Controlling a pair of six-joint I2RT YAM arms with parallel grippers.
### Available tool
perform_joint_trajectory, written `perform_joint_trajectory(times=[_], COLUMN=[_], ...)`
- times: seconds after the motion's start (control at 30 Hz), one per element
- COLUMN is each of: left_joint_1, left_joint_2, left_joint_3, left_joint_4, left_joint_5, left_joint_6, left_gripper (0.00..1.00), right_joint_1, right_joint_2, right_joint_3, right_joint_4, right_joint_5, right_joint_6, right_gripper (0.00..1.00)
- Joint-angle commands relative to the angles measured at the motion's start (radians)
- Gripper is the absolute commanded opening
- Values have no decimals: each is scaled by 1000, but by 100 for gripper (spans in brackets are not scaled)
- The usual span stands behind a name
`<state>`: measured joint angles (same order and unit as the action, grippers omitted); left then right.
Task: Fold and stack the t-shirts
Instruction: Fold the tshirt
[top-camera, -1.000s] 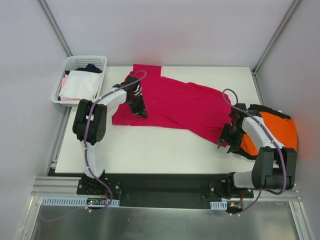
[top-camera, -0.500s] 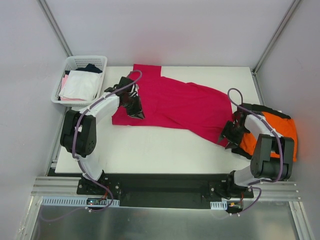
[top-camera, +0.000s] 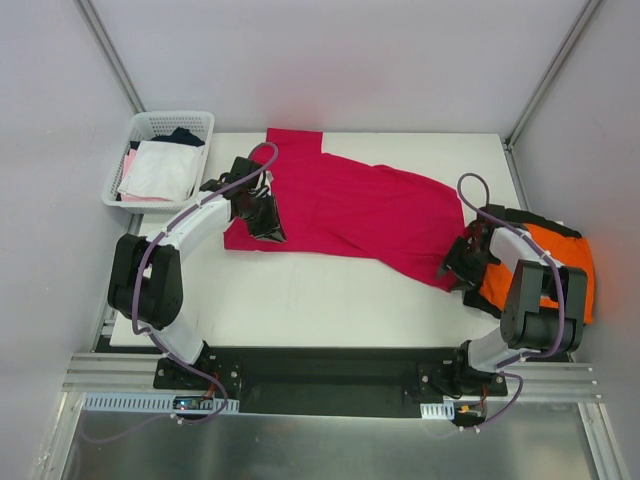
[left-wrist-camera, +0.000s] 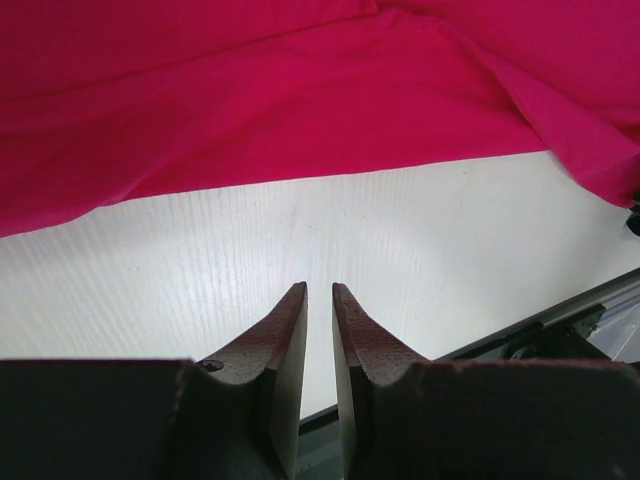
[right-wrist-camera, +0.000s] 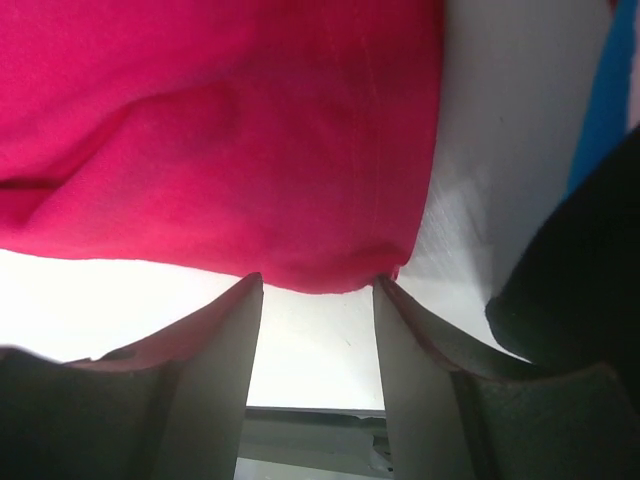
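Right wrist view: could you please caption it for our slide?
Open right gripper poised at the crimson t-shirt's corner on the white table.

Across table (top-camera: 300, 300), spread t-shirt (top-camera: 350, 210); basket (top-camera: 170, 118) left, t-shirt pile (top-camera: 560, 260) right.

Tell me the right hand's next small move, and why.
Probably nudge the right hand forward and close it on the hem corner of the crimson-magenta cloth t-shirt: its fingers stand open, the corner lies just at their tips, not yet between them, and nothing is gripped.
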<state>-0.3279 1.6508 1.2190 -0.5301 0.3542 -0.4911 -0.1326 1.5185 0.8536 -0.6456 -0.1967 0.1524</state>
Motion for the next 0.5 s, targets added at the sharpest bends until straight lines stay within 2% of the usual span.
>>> perform_joint_trajectory(times=[0.0,0.47], left_joint_1=[-3,-3], left_joint_2=[-34,-32], left_joint_3=[22,24], left_joint_4=[-33,-41], left_joint_5=[-23,-31], left_joint_6=[0,2], left_gripper=[17,17], right_joint_1=[-16,-21], right_joint_2=[-17,-70], right_joint_3=[-8,-48], right_joint_4=[-8,-42], right_joint_5=[78,120], right_joint_6=[54,95], right_gripper=[51,50])
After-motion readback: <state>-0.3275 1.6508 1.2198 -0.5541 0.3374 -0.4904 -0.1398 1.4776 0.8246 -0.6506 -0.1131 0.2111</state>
